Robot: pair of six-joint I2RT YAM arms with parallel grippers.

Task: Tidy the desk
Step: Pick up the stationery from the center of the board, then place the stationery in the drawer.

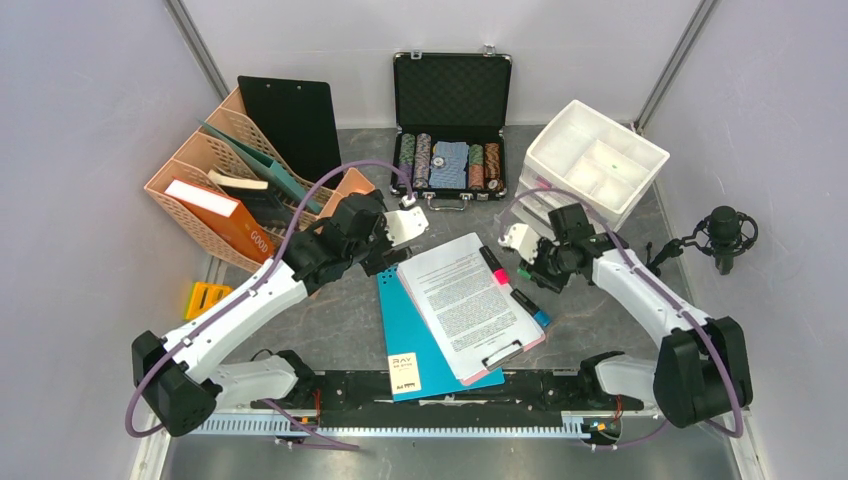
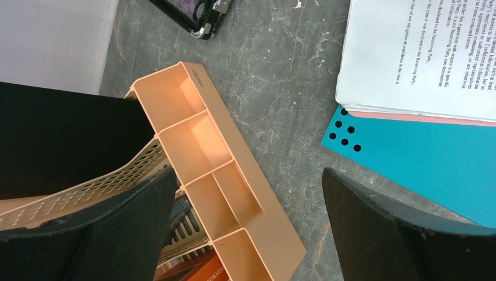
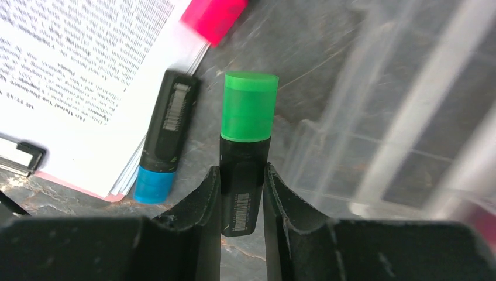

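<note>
the right gripper (image 3: 242, 175) is clamped on a green marker (image 3: 248, 111), one finger pressed to each side of its black barrel, the green cap sticking out ahead of the fingertips. whether the marker is lifted off the desk (image 3: 304, 52) i cannot tell. just to the left of the fingers a blue marker (image 3: 164, 134) lies against the edge of a clipboard (image 3: 76, 70) full of printed paper; a pink marker (image 3: 213, 17) lies further ahead. clear plastic drawers (image 3: 380, 117) stand close on the right.

the left gripper (image 2: 248, 175) is spread wide with nothing between its fingers. it hangs over the front edge of a peach file rack (image 2: 222, 175), a teal folder (image 2: 421, 170) by its right finger and bare desk ahead. a black case (image 2: 193, 14) sits beyond.
</note>
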